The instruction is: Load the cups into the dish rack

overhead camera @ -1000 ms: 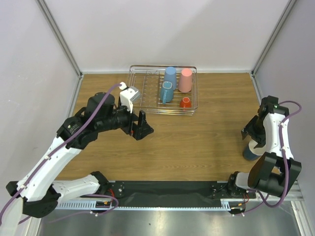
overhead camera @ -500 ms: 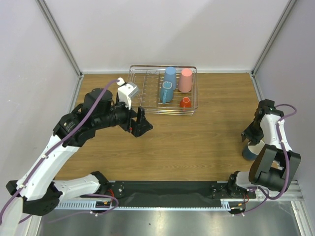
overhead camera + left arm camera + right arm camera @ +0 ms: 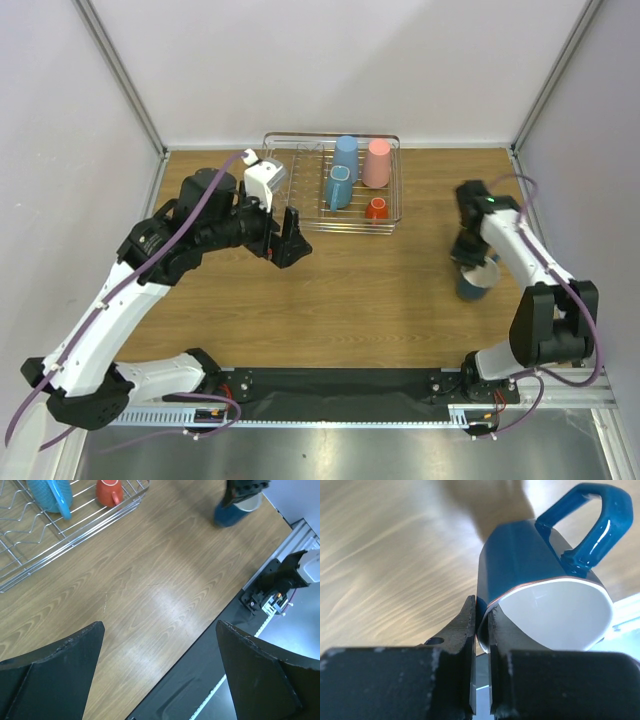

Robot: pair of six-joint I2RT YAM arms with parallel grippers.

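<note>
Pinching the dark blue mug rim, right fingers clamp; left fingers gape empty.

one dish rack stands at 12 o'clock on the one table. five cups are in sight. four are in the rack, gathered toward its 3 o'clock end: one light blue tumbler, one pink tumbler, one teal mug and one small orange-red cup. the fifth, one dark blue white-lined mug, is at 3 o'clock on the table. by kind, that makes two tumblers and three handled cups. there are two arms, each with one gripper. the left gripper is spread and holds nothing, and the right gripper pinches the dark mug's rim.
</note>
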